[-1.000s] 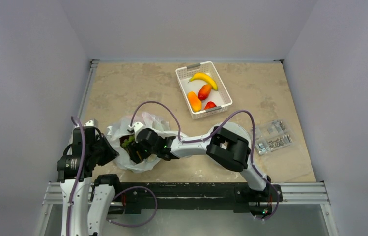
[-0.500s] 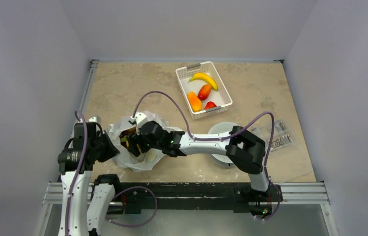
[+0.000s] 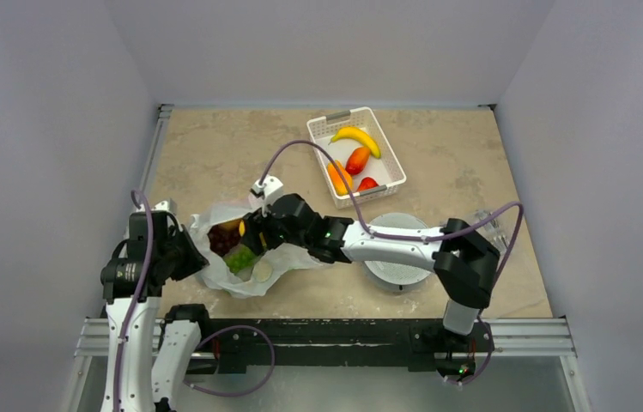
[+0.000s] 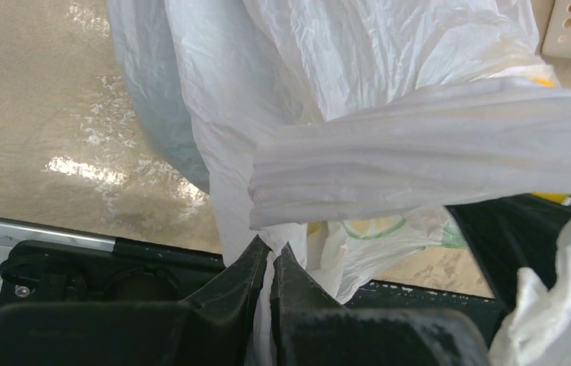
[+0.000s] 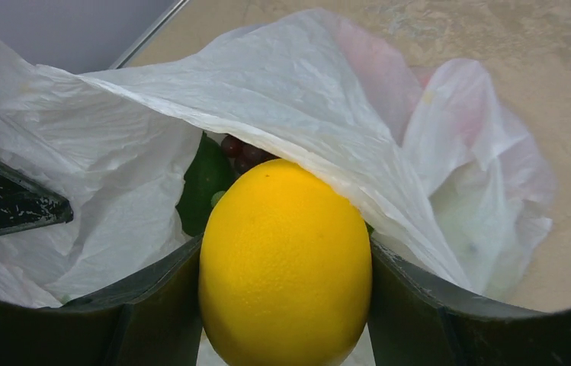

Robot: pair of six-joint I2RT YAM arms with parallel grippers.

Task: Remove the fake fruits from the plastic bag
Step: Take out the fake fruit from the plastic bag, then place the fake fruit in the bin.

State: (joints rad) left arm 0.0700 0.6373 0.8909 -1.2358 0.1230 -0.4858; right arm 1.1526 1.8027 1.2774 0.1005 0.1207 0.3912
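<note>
Fake fruits (image 3: 232, 247) sit in the open mouth of the plastic bag (image 3: 253, 279) on the desk (image 3: 215, 154). We see a dark red grape bunch (image 3: 225, 240) and a green fruit (image 3: 242, 257) just beyond the right end effector (image 3: 240, 230). That end effector grips a yellow fruit (image 5: 286, 263) between its two fingers at the bag's rim, with a fold of bag just behind the fruit. Our left end effector (image 4: 271, 252), jaws nearly together, pinches a strip of the bag.
</note>
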